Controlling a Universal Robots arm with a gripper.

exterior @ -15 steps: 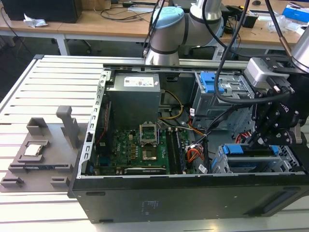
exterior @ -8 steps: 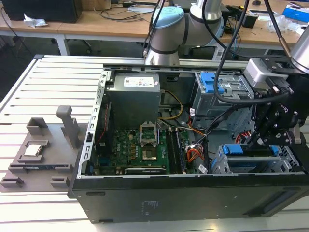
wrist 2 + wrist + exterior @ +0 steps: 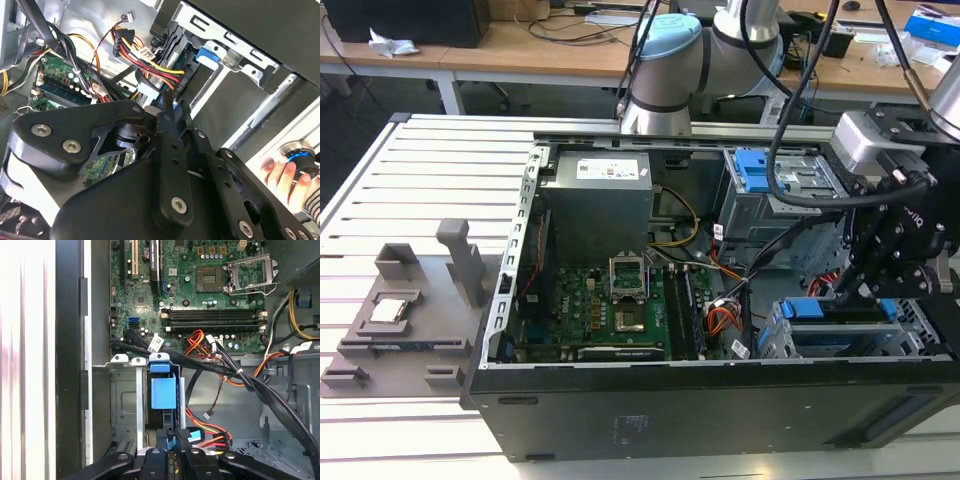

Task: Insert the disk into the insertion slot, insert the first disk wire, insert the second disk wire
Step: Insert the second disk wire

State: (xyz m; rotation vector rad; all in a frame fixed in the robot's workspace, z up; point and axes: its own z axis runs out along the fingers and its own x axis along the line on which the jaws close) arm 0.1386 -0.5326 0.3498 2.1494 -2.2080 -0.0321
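One open computer case (image 3: 720, 400) lies on the slatted table (image 3: 430, 190), holding one motherboard (image 3: 620, 315), one power supply (image 3: 595, 205) and two drive cages. The taller grey cage (image 3: 765, 200) carries one ribbed blue bracket (image 3: 750, 172). The low insertion slot (image 3: 840, 340), at the exterior view's right, holds one disk (image 3: 825, 310); its blue carrier shows inside the cage, and the first wrist view shows the carrier's blue tab (image 3: 163, 390) between the cage rails. One grey fixture (image 3: 410, 310) sits on the table right beside the case, at the exterior view's left.

One gripper (image 3: 895, 265) hangs just above the low cage. The jaws stand nearly together in the first wrist view, their tips (image 3: 175, 440) at a black connector beside the disk's end; whether they pinch it cannot be told.

One bundle of red, yellow and black wires (image 3: 145, 57) runs to the disk area in the second wrist view, which also shows a person's hand (image 3: 282, 175) on a blue-ringed knob (image 3: 300, 152) outside the case. Four memory slots (image 3: 212, 317) and one CPU socket (image 3: 210, 277) show in the first wrist view.
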